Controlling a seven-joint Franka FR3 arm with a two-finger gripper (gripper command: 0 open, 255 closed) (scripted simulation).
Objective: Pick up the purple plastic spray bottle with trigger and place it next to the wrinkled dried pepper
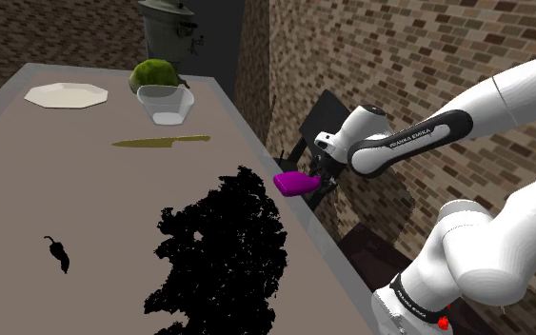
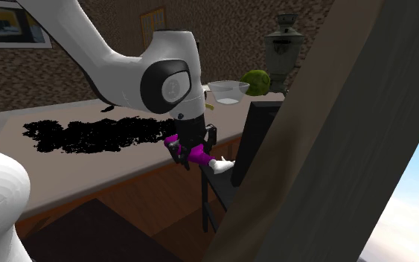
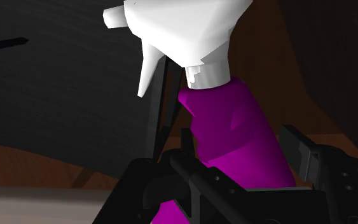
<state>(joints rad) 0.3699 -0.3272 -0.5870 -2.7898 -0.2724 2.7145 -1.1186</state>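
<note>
- The grey table [image 1: 66, 181] is the biggest thing I see, with brick walls behind it.
- The white arm [image 1: 504, 95] reaches over from the stand. A dark band on it has pale letters that I read as "FRANKA EMIKA".
- A ragged black area [image 1: 228, 247] shows on the table top.
- A dark chair [image 2: 260, 141] stands just beside the table's long edge.
- A metal urn [image 1: 168, 24] stands past the far end of the table. I cannot see inside it.
- A white plate [image 1: 66, 95] sits at the far end.
- A green bumpy ball [image 1: 158, 74] sits just behind a see-through bowl [image 1: 166, 103]. I cannot tell if anything is in the bowl.
- A knife [image 1: 161, 142] lies flat, near the bowl.
- The spray bottle [image 3: 234, 140] has a purple body and a white trigger top. It lies on its side in the air, just off the table's edge on the shoulder view's right.
- The gripper [image 3: 234, 175] is holding the spray bottle, its black fingers tight on the purple body.
- The dried pepper [image 1: 58, 252] is small and dark. It lies on the table, well apart from the spray bottle.
</note>
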